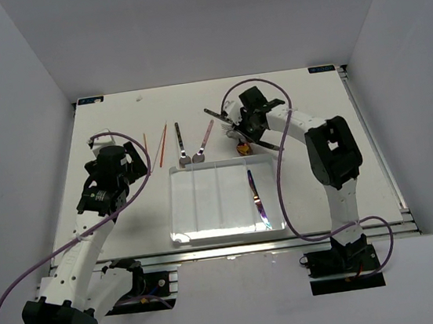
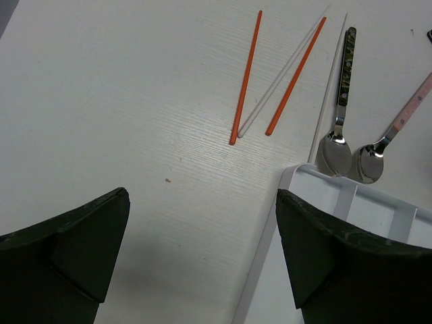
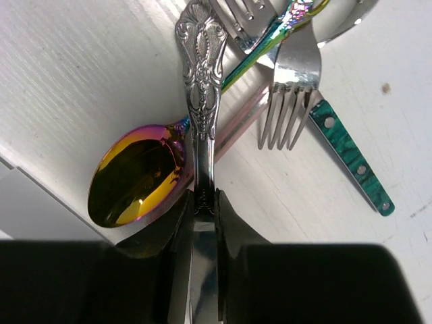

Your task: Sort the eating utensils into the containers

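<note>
**Tight grip inside a crowded pile, tray wall close by**

Nearest to us, the tray (image 1: 173, 207) holds one iridescent piece (image 1: 258, 200) in its rightmost compartment (image 1: 270, 183). Just past its far right corner, the right gripper (image 3: 202, 206) is closed tight on the ornate silver handle (image 3: 201, 81). This handle crosses the iridescent spoon (image 3: 135, 175) and lies beside a fork (image 3: 290, 88). We judge that a lift can drag these along, or that the slim handle can turn between the fingers. The tray wall is near; open table (image 1: 337, 115) lies to the right. The left gripper (image 2: 202, 223) hangs fully spread and holds nothing, with the chopsticks (image 2: 244, 74) and two spoons (image 2: 335, 152) beyond it.
</note>
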Controlling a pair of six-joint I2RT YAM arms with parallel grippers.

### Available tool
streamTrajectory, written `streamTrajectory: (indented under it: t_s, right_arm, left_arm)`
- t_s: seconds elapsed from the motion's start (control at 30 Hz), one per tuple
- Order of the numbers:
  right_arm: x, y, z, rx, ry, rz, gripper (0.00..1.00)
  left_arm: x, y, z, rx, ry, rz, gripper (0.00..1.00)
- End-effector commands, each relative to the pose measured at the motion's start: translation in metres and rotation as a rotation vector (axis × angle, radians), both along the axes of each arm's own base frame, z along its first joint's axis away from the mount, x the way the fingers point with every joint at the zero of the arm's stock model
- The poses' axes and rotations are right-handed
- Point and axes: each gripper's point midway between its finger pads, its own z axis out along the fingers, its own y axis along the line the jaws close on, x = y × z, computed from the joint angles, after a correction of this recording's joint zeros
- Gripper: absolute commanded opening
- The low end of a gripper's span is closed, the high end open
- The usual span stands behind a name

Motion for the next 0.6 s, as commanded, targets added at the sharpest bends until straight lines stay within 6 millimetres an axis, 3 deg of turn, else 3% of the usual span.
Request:
streamTrajectory:
  t_s: [0.0,0.33,0.57]
  right_arm:
    - [0.017,0.001,0.054,0.114,-0.13,-0.042,0.0]
    - [0.019,-0.004,0.064,0.129,-0.124,-0.066,0.0]
    - [0.008,0.002,0.108,0.308,-0.149,-0.099,0.0]
  left_arm:
    - [0.001,0.003,0.003,0.008,-0.012,0.006,0.98]
    - [0.001,0.004,0.003,0.009,-0.015,0.01,0.98]
    - [0.0,0.004,0.004,0.01,-0.017,0.015,0.98]
